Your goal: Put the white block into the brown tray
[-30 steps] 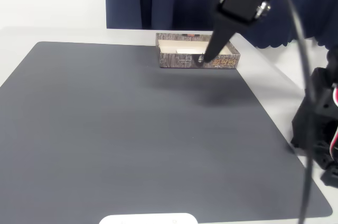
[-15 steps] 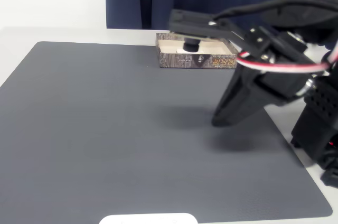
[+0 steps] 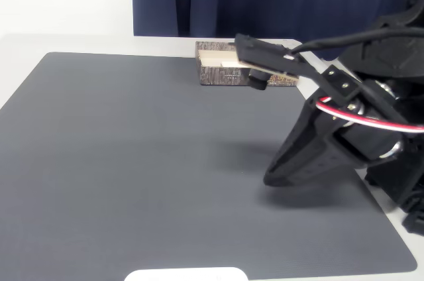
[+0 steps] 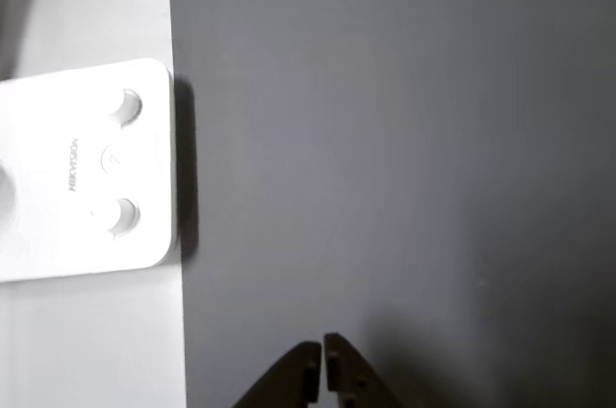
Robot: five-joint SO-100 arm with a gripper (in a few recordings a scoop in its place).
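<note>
The brown tray [image 3: 222, 74] stands at the far edge of the dark mat [image 3: 146, 162], and my arm's wrist part covers its right end. A pale strip of its inside shows, but I cannot tell the white block apart from it. In the fixed view my gripper [image 3: 270, 178] points down to the left, low over the mat at the right, well in front of the tray. In the wrist view the gripper [image 4: 322, 358] is shut, with its tips together, nothing between them, and bare mat below.
A wide rounded white device [image 4: 87, 172] lies on the white table beside the mat's edge; in the fixed view this device [image 3: 185, 274] sits at the bottom edge. The arm's black base [image 3: 397, 188] stands at the right. A dark blue curtain hangs behind.
The arm has swung away from the tray, down and toward the front right. The gripper, which was at the tray a second ago, now hangs low over the mat.
</note>
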